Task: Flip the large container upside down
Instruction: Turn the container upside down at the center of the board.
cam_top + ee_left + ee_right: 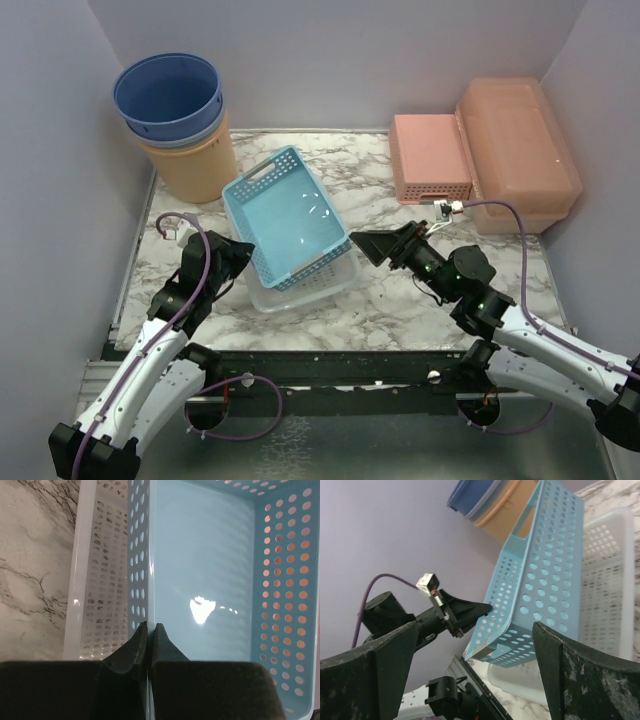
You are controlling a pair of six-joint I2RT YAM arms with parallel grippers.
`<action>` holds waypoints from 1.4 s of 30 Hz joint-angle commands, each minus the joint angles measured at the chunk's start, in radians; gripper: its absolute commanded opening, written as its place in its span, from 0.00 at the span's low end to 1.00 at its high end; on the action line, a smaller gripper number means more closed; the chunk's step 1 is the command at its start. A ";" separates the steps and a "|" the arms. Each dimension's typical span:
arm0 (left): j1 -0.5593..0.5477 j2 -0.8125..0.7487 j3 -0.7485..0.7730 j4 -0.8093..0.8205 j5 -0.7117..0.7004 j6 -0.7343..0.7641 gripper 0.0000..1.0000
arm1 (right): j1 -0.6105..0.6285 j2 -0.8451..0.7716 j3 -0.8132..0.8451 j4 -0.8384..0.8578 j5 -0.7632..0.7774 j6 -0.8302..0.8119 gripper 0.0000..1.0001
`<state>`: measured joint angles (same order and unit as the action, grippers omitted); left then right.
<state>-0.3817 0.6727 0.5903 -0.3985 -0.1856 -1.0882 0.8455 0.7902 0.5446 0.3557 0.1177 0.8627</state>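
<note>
Two robot arms reach over a marble-patterned bench point(400, 300). At the far left rear, a blue bucket point(168, 95) is stacked on an orange bucket point(190, 165). In front of them, the left end effector point(150, 626) is pinched together on the left wall of a blue basket point(285, 215), which tilts upward out of a white basket point(305, 290) lying beneath it at the bench's middle. Just right of the blue basket, the right end effector point(372, 246) has its fingers spread wide and holds nothing. Farther right, at the rear, sits a pink basket point(430, 155). Beside it, in the far right rear corner, rests another large bin point(520, 150), well apart from both arms.
</note>
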 commanded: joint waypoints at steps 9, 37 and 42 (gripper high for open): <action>0.003 -0.028 0.002 0.045 -0.044 -0.072 0.00 | 0.006 0.248 0.059 0.289 -0.401 0.019 0.90; 0.006 -0.063 -0.011 0.043 -0.065 -0.161 0.00 | 0.009 0.385 0.050 0.355 -0.492 0.090 0.84; 0.006 -0.061 -0.012 0.044 -0.047 -0.172 0.00 | 0.010 0.414 0.046 0.398 -0.494 0.094 0.75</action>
<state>-0.3805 0.6220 0.5808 -0.3981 -0.2401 -1.2148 0.8474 1.1801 0.5922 0.6880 -0.3519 0.9451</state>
